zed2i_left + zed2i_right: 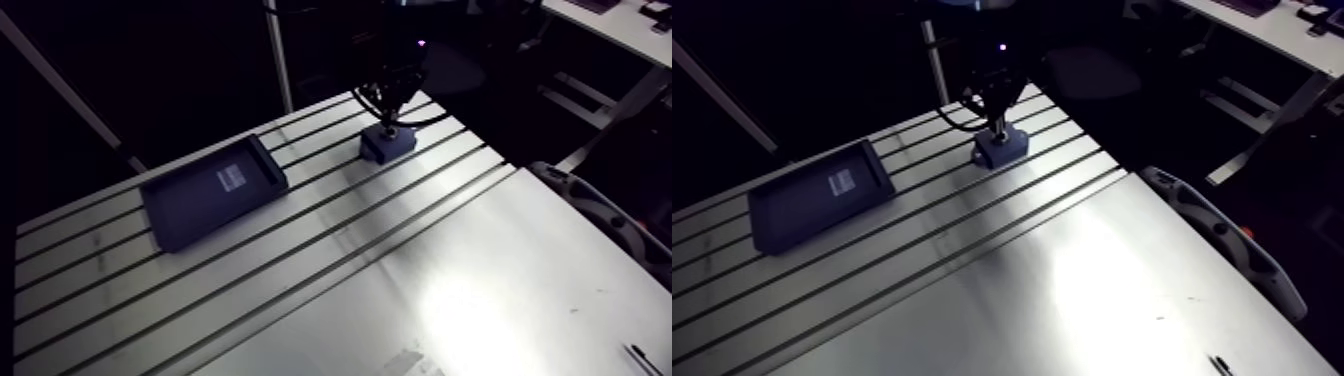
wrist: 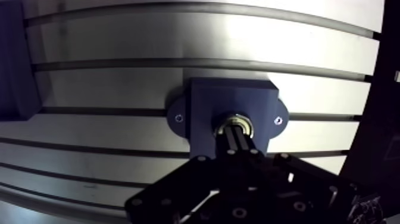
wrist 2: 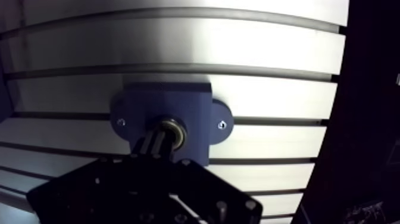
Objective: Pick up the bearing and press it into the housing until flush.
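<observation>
Two gripper fingers (image 2: pixel 230 142), pressed together, rest on the bearing (image 2: pixel 237 124) in the housing (image 2: pixel 205 102); push straight down (no tilt) until flush.

The table (image 1: pixel 480 290) is bare brushed metal, smooth and bright enough to throw a wide glare. The housing (image 2: pixel 208 101) and the tray (image 1: pixel 190 205) both look like matt dark-blue plastic. The bearing (image 2: pixel 237 119) is a glossy metal ring, and the gripper (image 2: pixel 237 133) is matt black with small shiny screw heads.
</observation>
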